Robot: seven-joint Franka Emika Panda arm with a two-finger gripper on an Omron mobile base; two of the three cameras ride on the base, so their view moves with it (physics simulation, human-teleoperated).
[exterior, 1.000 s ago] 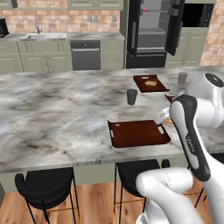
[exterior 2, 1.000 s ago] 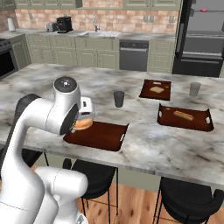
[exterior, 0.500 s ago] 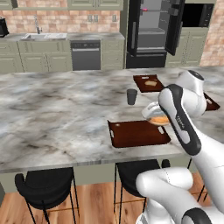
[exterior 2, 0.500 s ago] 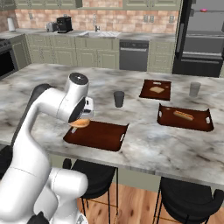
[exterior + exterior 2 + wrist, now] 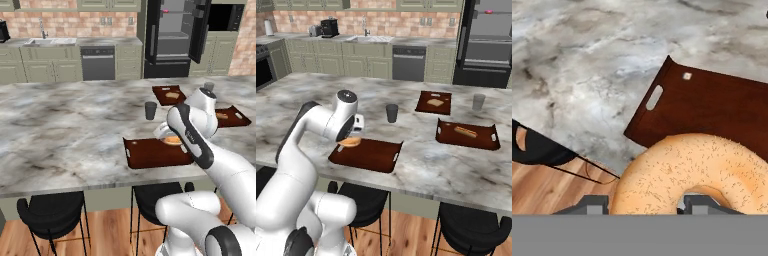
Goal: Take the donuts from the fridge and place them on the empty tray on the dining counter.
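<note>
My gripper (image 5: 647,205) is shut on the orange-tan glazed donut (image 5: 697,167), which hangs tilted just above the empty dark reddish-brown tray (image 5: 712,107). From the left base the donut (image 5: 172,140) shows over the tray (image 5: 150,154), under the gripper (image 5: 169,134). From the right base the gripper (image 5: 354,135) holds the donut (image 5: 350,142) over the left part of the tray (image 5: 371,156) on the marble dining counter (image 5: 316,95). The black fridge (image 5: 175,35) stands open at the back, with a small pink donut (image 5: 488,11) on its top shelf.
Two similar trays with a hot dog and a slice of bread lie right of and beyond the empty one. A dark cup (image 5: 391,113) stands just behind the tray and a grey cup (image 5: 478,101) further right. Black stools (image 5: 52,210) stand under the counter's near edge.
The arm has swung forward and its hand has turned out over the counter. The donut stays in the gripper and has settled a little lower over the tray.
</note>
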